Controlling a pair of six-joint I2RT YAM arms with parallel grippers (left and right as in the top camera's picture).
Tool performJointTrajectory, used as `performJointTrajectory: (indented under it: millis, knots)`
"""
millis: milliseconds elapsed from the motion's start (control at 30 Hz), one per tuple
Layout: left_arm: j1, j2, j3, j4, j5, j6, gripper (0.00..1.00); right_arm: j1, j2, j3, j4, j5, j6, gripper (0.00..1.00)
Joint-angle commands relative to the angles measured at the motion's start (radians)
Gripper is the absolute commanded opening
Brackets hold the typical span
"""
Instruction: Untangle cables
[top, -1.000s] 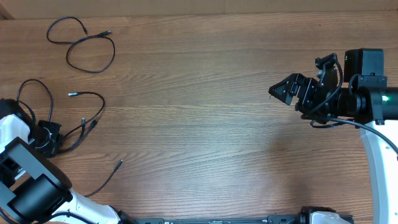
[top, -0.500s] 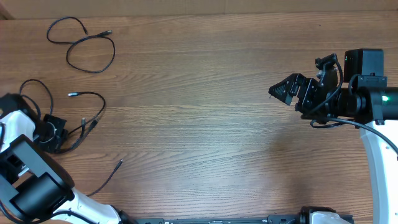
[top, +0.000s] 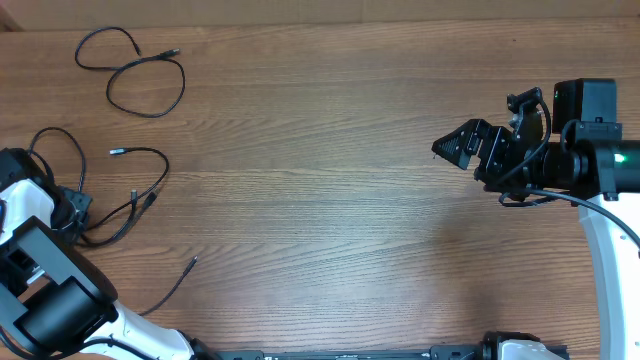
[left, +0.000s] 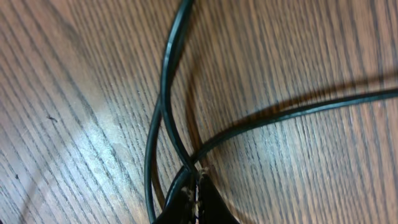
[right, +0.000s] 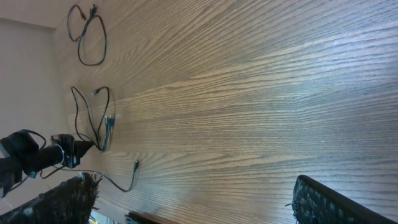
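Thin black cables lie at the table's left side. A tangle of them (top: 163, 172) loops beside my left gripper (top: 74, 206), which is shut on one strand. In the left wrist view the jaws (left: 196, 198) pinch a cable where two strands (left: 165, 74) cross just above the tips. A third strand (left: 298, 112) runs off to the right. A separate looped cable (top: 183, 90) lies at the far left corner. A loose plug end (top: 193, 262) lies near the front edge. My right gripper (top: 452, 143) is open and empty, held above the table at the right, far from the cables.
The wooden table (top: 330, 200) fills the view. The right wrist view shows the cable tangle (right: 102, 121) and the left gripper (right: 65, 149) far off at the left. The left arm's base stands at the front left corner (top: 50, 310).
My left gripper has shifted a little to the left and back, drawing the held strand with it. The right arm has not moved.
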Motion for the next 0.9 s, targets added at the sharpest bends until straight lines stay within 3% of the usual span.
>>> performJointTrajectory:
  millis: [0, 167, 867]
  knots:
    - [-0.004, 0.010, 0.018, -0.001, -0.016, 0.059, 0.05, -0.003, 0.003, 0.014, 0.005, 0.006, 0.004, 1.00]
    - [0.000, 0.010, 0.018, -0.055, -0.128, -0.044, 0.04, -0.003, 0.003, 0.014, 0.004, 0.006, 0.004, 1.00]
    - [0.013, 0.027, 0.018, -0.047, -0.110, -0.010, 0.04, -0.003, 0.003, 0.014, 0.008, 0.006, 0.004, 1.00]
